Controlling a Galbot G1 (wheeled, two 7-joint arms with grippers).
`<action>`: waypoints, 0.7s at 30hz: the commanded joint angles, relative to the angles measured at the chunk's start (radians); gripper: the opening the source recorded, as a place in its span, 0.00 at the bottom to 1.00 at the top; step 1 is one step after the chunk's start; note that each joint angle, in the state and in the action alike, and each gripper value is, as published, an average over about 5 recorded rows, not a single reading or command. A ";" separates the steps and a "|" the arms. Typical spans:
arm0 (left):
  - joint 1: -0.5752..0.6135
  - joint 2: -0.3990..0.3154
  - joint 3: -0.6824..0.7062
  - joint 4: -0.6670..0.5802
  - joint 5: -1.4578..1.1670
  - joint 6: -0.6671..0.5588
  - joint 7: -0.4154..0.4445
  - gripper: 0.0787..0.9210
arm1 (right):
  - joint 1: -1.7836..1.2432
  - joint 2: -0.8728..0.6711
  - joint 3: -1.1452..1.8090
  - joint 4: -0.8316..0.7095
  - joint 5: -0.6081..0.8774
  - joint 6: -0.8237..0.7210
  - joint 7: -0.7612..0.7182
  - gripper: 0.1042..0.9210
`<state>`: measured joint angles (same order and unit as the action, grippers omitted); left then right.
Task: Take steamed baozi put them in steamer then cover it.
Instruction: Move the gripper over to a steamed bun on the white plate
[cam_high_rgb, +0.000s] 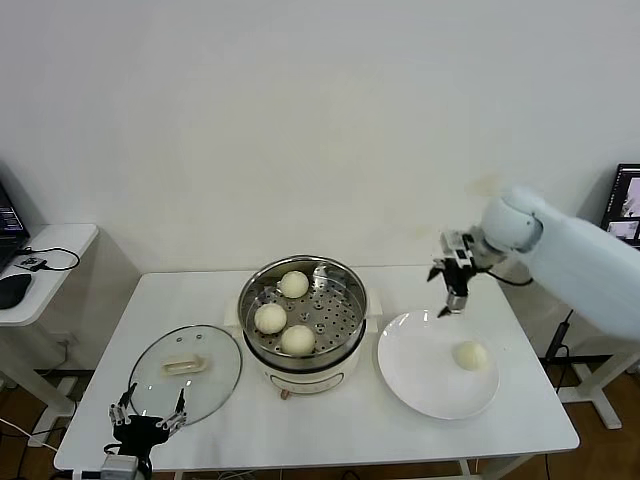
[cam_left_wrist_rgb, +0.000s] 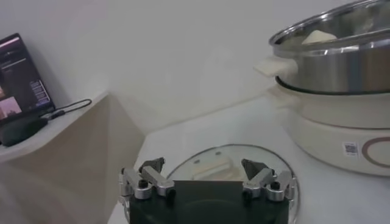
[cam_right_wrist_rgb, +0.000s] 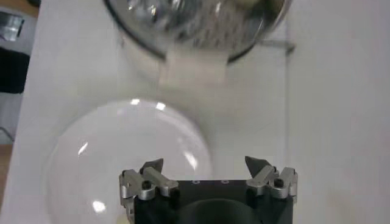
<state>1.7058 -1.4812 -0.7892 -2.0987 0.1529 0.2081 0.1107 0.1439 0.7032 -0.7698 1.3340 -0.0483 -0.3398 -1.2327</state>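
Note:
The steamer (cam_high_rgb: 345, 296) stands mid-table on its cream base, uncovered, with three baozi inside (cam_high_rgb: 293, 284) (cam_high_rgb: 270, 318) (cam_high_rgb: 298, 340). A fourth baozi (cam_high_rgb: 470, 355) lies on the white plate (cam_high_rgb: 420, 375) to the right. My right gripper (cam_high_rgb: 452, 290) is open and empty, hanging above the plate's far edge, behind the baozi; its view shows the plate (cam_right_wrist_rgb: 79, 170) and the steamer rim (cam_right_wrist_rgb: 140, 36). The glass cover (cam_high_rgb: 185, 372) lies flat left of the steamer. My left gripper (cam_high_rgb: 147, 416) is open at the cover's near edge, its fingertips (cam_left_wrist_rgb: 156, 164) over the lid (cam_left_wrist_rgb: 210, 165).
A side table (cam_high_rgb: 40, 262) with a laptop and cable stands at far left. A monitor (cam_high_rgb: 625, 205) shows at far right. The steamer's side handle (cam_left_wrist_rgb: 275, 66) juts toward the lid.

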 joint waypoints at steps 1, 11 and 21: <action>-0.001 -0.001 -0.001 0.014 0.001 0.000 0.001 0.88 | -0.208 -0.022 0.103 -0.061 -0.176 0.007 -0.018 0.88; -0.016 -0.002 0.002 0.038 0.010 0.002 0.010 0.88 | -0.261 0.002 0.112 -0.103 -0.254 0.043 -0.019 0.88; -0.021 0.002 0.000 0.051 0.013 0.004 0.014 0.88 | -0.276 0.049 0.123 -0.156 -0.298 0.057 -0.008 0.88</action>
<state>1.6852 -1.4790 -0.7889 -2.0520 0.1662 0.2109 0.1247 -0.0935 0.7339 -0.6634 1.2158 -0.2909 -0.2905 -1.2467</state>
